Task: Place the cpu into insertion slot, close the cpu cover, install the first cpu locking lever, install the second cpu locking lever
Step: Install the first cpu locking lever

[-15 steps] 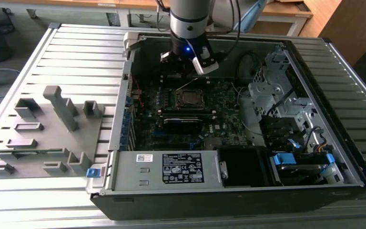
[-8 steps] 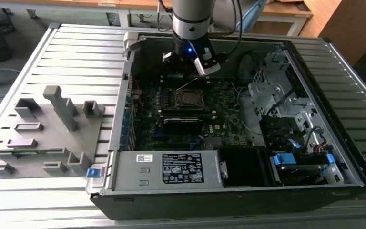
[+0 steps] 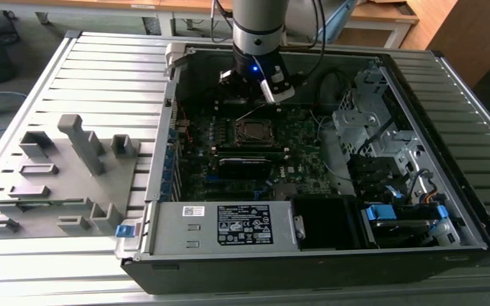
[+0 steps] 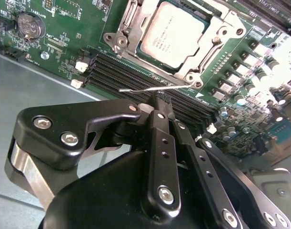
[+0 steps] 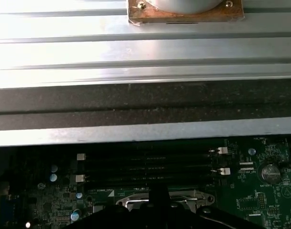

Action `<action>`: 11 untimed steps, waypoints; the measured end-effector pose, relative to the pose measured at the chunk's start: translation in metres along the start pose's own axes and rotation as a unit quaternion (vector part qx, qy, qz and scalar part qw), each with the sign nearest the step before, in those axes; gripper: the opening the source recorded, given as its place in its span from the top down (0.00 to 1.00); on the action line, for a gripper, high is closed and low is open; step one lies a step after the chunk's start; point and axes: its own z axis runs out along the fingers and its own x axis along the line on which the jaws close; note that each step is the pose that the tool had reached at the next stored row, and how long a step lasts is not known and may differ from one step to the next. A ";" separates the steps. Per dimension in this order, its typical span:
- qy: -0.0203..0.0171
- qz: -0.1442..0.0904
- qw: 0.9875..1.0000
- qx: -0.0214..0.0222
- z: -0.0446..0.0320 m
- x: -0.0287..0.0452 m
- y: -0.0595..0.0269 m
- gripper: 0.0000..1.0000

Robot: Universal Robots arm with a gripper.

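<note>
The cpu (image 4: pixel 176 36) is seated under the closed cover (image 4: pixel 135 24); a lever (image 4: pixel 152 88) is pinched in the narrow tool (image 4: pixel 160 101), to be hooked down.

We get the exterior view from high up, looking down into the open computer case (image 3: pixel 313 248) from a fair way off. Both wrist views sit close over the motherboard (image 4: pixel 64 43) at a slant, sharing the memory slots (image 5: pixel 145 164) and the socket's edge.
</note>
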 end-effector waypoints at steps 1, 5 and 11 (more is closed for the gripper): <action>-0.001 0.002 1.000 0.000 0.0000 -0.0001 0.0000 0.89; -0.001 0.003 1.000 0.000 0.0001 -0.0001 -0.0001 0.89; -0.006 0.026 1.000 -0.001 0.0015 -0.0001 -0.0003 0.89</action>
